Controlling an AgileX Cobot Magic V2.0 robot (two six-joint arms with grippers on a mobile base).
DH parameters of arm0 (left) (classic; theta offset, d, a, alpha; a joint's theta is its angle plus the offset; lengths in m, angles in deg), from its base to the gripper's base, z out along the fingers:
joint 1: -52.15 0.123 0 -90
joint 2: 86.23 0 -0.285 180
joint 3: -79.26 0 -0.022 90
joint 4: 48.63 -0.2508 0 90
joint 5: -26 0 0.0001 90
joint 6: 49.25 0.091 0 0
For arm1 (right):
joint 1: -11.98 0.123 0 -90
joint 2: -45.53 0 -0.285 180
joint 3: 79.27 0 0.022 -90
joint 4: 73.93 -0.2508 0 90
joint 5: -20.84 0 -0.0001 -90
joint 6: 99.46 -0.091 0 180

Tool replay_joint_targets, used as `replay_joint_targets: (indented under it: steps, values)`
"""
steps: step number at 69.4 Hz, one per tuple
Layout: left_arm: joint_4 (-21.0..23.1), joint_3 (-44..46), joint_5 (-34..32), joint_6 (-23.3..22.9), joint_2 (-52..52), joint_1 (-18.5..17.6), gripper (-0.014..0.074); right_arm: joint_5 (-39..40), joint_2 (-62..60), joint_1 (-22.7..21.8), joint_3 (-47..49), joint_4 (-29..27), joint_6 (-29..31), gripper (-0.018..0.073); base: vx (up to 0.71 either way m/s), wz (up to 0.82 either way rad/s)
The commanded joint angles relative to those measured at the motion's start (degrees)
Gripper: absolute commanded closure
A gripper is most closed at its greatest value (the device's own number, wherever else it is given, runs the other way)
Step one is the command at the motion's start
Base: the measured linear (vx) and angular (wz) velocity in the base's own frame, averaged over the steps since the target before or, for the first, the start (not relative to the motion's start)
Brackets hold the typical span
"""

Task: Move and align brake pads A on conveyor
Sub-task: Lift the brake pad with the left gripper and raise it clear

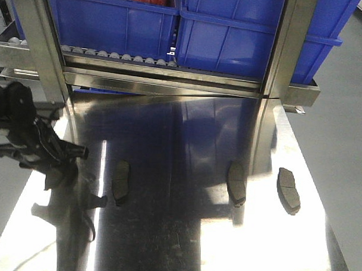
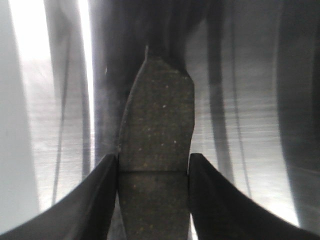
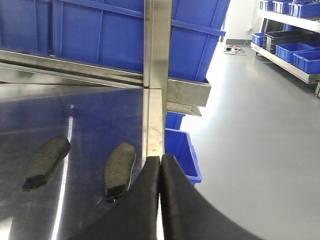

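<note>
Left wrist view: my left tool [image 2: 154,162] pinches one brake pad [image 2: 159,110] over the desk [image 2: 260,150]. My right tool [image 3: 160,167] is pressed together, empty. Farther off, three pads [image 1: 237,182] lie on the desk. Next, I judge: carry this one to the conveyor, unseen here.

No legible writing in any view.
The blue bins [image 1: 232,36], the brake pads [image 1: 288,190] and the steel desk [image 1: 183,242] show no label, brand, number or sign that can be read.
</note>
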Motion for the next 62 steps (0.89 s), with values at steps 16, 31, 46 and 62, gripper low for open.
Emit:
replay_joint_targets:
  steps: [16,31,46,62]
  values:
    - [0.7,-5.1,-11.5,1.1,-20.1,-0.2,0.0603,4.4,-0.5,-0.2,-0.1,0.2,0.3,0.0568,0.0,0.0]
    - [0.8,-14.4,-17.6,1.1,-32.8,-0.2,0.0603,4.4,-0.5,-0.2,-0.1,0.2,0.3,0.0568,0.0,0.0]
    - [2.4,-27.0,-28.5,1.1,-47.7,-0.2,0.0603,4.4,-0.5,-0.2,-0.1,0.2,0.3,0.0568,0.0,0.0]
    - [2.7,-39.0,-37.2,0.6,-61.4,-0.2,0.0603,4.4,-0.5,-0.2,-0.1,0.2,0.3,0.0568,0.0,0.0]
